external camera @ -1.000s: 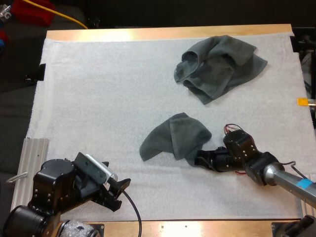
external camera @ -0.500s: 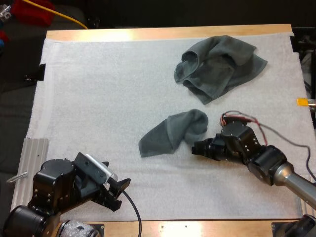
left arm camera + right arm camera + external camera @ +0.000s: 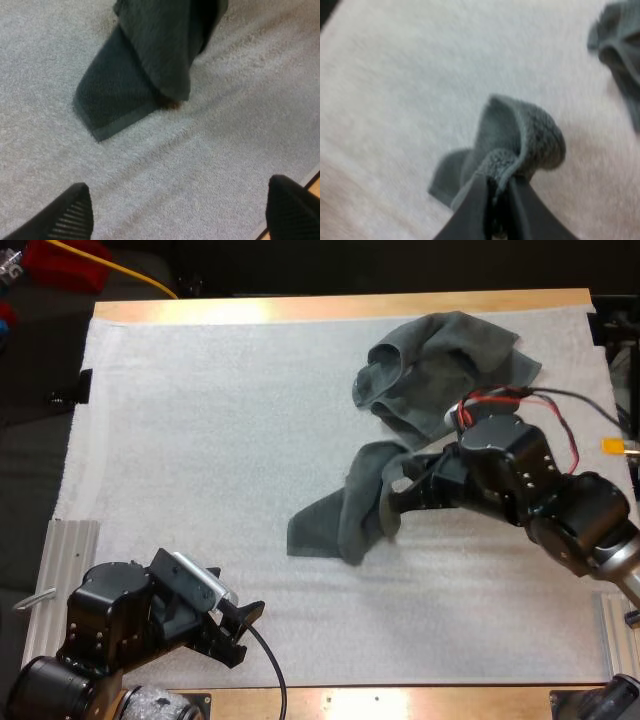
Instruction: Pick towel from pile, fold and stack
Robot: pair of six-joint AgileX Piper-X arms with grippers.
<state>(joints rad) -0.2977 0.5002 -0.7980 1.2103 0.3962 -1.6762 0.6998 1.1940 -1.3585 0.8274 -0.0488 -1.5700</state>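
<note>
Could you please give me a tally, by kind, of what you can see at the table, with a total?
Dark grey-green towels: 2 (crumpled towel at the mat's far side; held towel, one end lifted)
Grippers: 2 (left gripper, fingers apart over bare mat; right gripper, fingers pinching the held towel)
White mat: 1
Total: 5
</note>
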